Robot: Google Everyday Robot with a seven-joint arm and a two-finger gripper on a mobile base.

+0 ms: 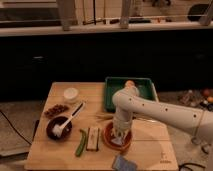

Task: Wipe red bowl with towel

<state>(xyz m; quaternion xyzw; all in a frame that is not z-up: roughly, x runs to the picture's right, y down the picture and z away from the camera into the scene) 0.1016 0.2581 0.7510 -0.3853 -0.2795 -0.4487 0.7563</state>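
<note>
On my feed the wooden bench (50,156) carries a green tray (111,90) at the far right, with a small orange thing (130,84) inside it. Far left sits a white round cup (71,94), and nearer me a reddish-brown cluster (54,108). Near left, a dark bowl (52,125) holds a white utensil (70,119). Right of it lie a green vegetable (81,142) and a pale block (93,138). A blue-grey pad (123,163) lies at the near edge. The end effector (119,132) is low, just right of that block.
</note>
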